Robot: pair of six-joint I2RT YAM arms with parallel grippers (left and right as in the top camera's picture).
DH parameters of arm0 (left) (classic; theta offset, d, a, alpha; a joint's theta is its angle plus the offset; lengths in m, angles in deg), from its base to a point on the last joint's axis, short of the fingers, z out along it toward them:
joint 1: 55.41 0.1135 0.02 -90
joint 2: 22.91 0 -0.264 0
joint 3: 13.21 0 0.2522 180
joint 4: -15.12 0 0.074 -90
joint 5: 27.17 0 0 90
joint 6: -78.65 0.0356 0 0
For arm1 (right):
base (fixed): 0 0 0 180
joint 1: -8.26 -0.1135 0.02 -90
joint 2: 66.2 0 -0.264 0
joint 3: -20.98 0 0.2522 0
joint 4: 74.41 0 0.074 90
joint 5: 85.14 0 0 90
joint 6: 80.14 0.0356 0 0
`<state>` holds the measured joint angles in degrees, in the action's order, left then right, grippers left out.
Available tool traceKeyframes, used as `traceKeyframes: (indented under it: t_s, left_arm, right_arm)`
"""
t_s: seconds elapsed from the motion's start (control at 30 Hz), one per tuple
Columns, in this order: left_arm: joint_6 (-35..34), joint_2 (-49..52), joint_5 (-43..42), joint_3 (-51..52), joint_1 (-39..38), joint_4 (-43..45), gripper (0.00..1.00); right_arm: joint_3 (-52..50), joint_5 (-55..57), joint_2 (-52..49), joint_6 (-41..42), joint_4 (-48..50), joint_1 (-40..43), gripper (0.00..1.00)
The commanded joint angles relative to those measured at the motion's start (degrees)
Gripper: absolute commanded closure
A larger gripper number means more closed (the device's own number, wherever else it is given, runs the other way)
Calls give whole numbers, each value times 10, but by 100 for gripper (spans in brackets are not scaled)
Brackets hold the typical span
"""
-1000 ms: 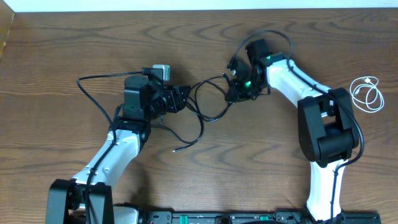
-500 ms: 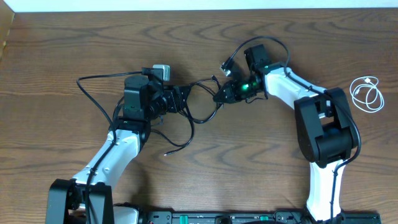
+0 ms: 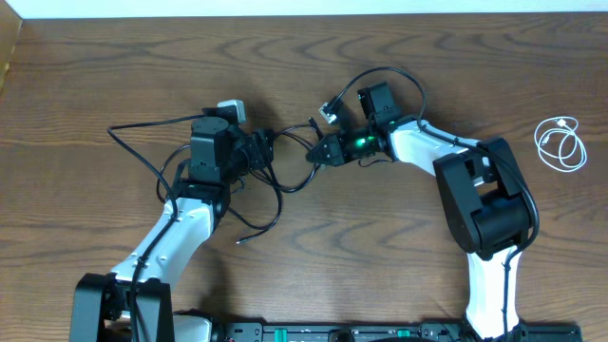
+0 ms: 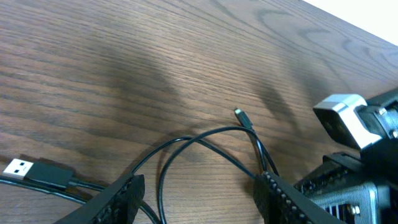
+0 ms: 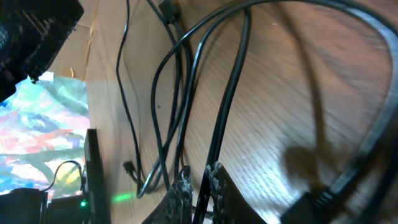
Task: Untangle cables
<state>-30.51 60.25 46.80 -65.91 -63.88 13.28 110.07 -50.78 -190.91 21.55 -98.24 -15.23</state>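
Observation:
Black cables (image 3: 269, 223) lie tangled on the wooden table between my two grippers, one loose end trailing toward the front. My left gripper (image 3: 269, 150) stands open; in the left wrist view a black cable loop (image 4: 205, 132) runs between its spread fingers (image 4: 118, 200) without being pinched. A small plug end (image 4: 241, 116) lies just beyond. My right gripper (image 3: 316, 154) faces the left one, close to it. In the right wrist view its fingertips (image 5: 214, 180) are shut on one black cable (image 5: 227, 99). A white cable (image 3: 560, 142) lies coiled apart at the far right.
A USB plug (image 4: 18, 168) on a black lead rests left of the left fingers. The left arm's own thin wire (image 3: 142, 125) arcs out over the table to the left. The table's back edge meets a white wall (image 3: 285, 8).
My right gripper has moved left toward the left gripper, carrying its black cable; the loops between the grippers have bunched up and the trailing end has slid left.

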Motion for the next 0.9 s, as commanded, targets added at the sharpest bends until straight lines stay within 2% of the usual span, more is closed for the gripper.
traceKeyframes:
  t_s: [0.0, 0.17, 0.4, 0.63, 0.73, 0.8, 0.87]
  left_arm:
    - [-11, 11, 24, -9, 0, -1, 39]
    - [-26, 33, 24, -9, 0, 9, 39]
    - [-26, 34, 24, -9, 0, 15, 39]
    - [-26, 34, 24, -9, 0, 20, 39]
    - [-26, 34, 24, -9, 0, 21, 39]
    - [-26, 34, 24, -9, 0, 22, 39]
    - [-26, 33, 24, -10, 0, 26, 39]
  right_arm:
    - [-5, -19, 14, 7, 12, -17, 92]
    - [-5, -17, 14, 8, 29, -30, 91]
    - [-5, -6, 12, 16, 39, -38, 82]
    - [-5, 2, -3, 55, 84, -53, 80]
    - [-5, 2, -4, 70, 101, -54, 84]
    - [-4, -2, -3, 85, 108, -53, 99]
    - [-3, -5, 5, 87, 106, -51, 99]
